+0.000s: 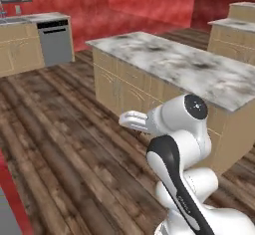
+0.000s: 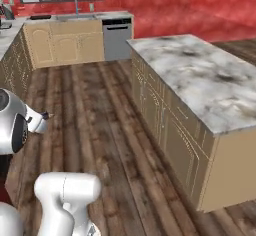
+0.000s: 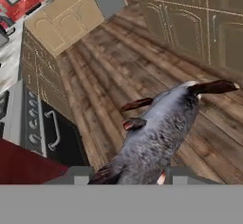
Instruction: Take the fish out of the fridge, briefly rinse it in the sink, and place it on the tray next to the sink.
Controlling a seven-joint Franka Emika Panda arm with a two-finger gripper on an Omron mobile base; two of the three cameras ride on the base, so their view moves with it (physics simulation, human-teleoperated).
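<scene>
Already out of the fridge: fish (image 3: 156, 133) clamped between the jaws, held at one end, dark-grey body running straight out along the gripper's line and ending in a thin dark tail at the far tip. Long axis in line with the hand, then, not across it; reddish fins jutting off one flank. Finger tips (image 3: 78, 174) just visible either side of the near end, closed on the body with no gap to be seen.

Carried above wooden floor (image 1: 60, 144), beside the marble-topped island counter (image 1: 184, 62), arm tucked low near the base. In the right base view, fish (image 2: 46, 115) showing as a small dark tip past the white gripper, too small there to read.

Sink (image 2: 75, 17) well apart, far beyond the island counter against the red back wall, faucet a thin grey line above it, grey-fronted dishwasher (image 2: 117, 39) just beside it. Dark flat shape on that far counter left of the sink, possibly the tray; too small to confirm.

Judged stage: carrying leg, rinse not yet done. Next move likely a drive toward the sink, fish arriving tail-first over the basin given how it points.
</scene>
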